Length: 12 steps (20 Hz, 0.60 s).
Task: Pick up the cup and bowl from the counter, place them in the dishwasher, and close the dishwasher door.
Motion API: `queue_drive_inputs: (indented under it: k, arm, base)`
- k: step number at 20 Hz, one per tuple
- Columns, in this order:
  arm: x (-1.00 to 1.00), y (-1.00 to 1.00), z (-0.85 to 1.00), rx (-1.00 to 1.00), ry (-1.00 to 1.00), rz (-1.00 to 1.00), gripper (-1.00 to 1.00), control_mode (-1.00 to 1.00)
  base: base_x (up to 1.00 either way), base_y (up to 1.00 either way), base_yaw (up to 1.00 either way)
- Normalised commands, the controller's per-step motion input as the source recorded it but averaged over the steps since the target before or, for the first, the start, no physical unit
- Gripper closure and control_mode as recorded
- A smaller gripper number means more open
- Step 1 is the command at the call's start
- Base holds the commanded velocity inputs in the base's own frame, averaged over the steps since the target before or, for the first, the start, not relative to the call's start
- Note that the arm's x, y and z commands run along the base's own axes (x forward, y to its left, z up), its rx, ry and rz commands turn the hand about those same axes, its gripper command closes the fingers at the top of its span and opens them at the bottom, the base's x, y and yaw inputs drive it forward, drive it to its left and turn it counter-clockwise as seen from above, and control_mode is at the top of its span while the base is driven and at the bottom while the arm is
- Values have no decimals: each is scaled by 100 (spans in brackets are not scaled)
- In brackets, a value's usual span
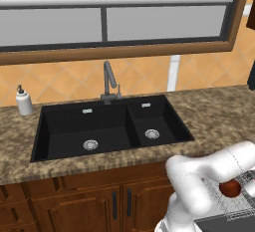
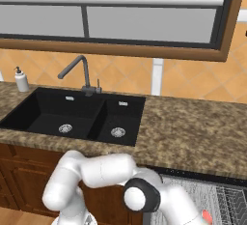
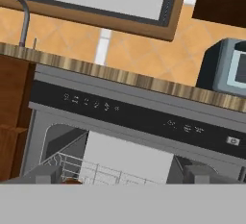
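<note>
The dishwasher (image 3: 129,117) stands open under the counter (image 3: 120,76), with a dark control strip above its cavity. My gripper (image 3: 122,176) is open low in front of it, and its fingertips (image 3: 45,174) are spread wide over the grey wire rack (image 3: 96,170). A reddish-brown round item (image 1: 230,188), cup or bowl I cannot tell, lies in the rack (image 1: 241,198) beside my forearm. A red bit of my arm peeks out at the bottom edge of the right base view. A flat grey panel (image 1: 226,222) below the rack looks like the lowered door.
A black double sink (image 1: 107,126) with a grey faucet (image 1: 109,81) sits in the granite counter (image 2: 193,132). A white soap dispenser (image 1: 23,101) stands at the left. A grey appliance (image 3: 230,69) stands on the counter to the right. Brown wooden cabinets (image 1: 84,203) lie below.
</note>
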Motion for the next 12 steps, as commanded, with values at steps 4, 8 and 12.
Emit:
queue_drive_inputs:
  k: [4, 8, 12]
  arm:
    - [-48, 0, -31, 0, -14, 0, -100, -100]
    - [-16, 0, -50, 0, -2, 0, -100, -100]
    - [-6, -6, -29, 0, -1, 0, -100, -100]
  base:
    - [0, 0, 0]
    - [0, 0, 0]
    - [0, 0, 0]
